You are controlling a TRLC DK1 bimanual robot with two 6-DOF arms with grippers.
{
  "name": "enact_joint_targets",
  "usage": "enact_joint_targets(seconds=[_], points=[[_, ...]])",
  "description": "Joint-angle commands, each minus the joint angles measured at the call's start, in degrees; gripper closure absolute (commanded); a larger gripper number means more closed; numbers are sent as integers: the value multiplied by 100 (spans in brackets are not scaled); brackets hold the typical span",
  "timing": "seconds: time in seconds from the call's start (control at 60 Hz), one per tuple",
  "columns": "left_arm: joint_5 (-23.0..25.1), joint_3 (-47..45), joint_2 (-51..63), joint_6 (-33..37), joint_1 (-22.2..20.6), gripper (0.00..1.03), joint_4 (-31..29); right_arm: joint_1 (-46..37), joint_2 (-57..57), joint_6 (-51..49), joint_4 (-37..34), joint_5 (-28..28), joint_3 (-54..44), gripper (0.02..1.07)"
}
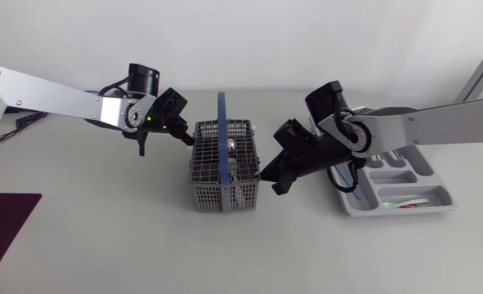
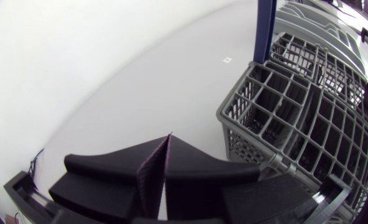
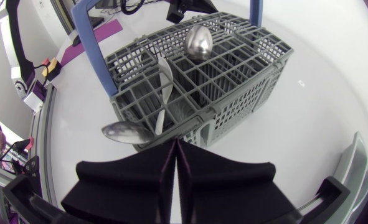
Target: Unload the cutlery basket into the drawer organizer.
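Cutlery basket: grey mesh, blue handle, standing mid-table; spoons inside.
Left end effector: fingers pressed together, empty, beside one corner, likely to steady it.
Right end effector: closed, empty, poised near a leaning spoon.
Drawer organizer: at right, partly filled.

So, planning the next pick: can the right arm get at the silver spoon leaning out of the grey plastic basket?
Probably yes: the silver spoon leans out just ahead of the right gripper, nothing between; the shut gripper must open first.
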Motion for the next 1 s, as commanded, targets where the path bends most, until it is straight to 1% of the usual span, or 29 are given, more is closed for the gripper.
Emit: enact_joint_targets(seconds=[0.0,0.117,0.2,0.35,0.45,0.533,0.6,0.667,0.75,0.767,0.833,0.917,0.983], points=[[-18,171,231,-183,-118,81,-83,244,-31,212,16,10,-164,101],[-18,381,372,-183,-136,81,-171,473,-66,300,16,28,-217,101],[17,610,495,-183,-144,81,-355,657,-93,397,16,28,-234,101],[87,838,626,-183,-144,81,-513,1035,-145,502,-10,151,-243,101],[105,821,591,-157,-118,81,-566,1097,-339,493,-98,265,-287,101],[114,698,372,-34,40,81,-698,894,-523,441,-125,292,-331,101],[193,434,81,80,225,81,-716,604,-638,326,-195,274,-349,101],[211,-14,-402,309,427,81,-716,288,-725,203,-265,195,-366,101],[281,-568,-991,546,576,81,-716,-64,-743,80,-274,169,-322,101],[290,-612,-1035,573,576,81,-716,-178,-699,63,-265,160,-296,101],[298,-1394,-1835,942,603,81,-716,-450,-488,19,-177,142,-155,101],[307,-1983,-2415,1188,576,81,-733,-679,-154,54,-81,142,64,101],[307,-2440,-2898,1328,497,81,-760,-819,145,168,139,142,240,101]])
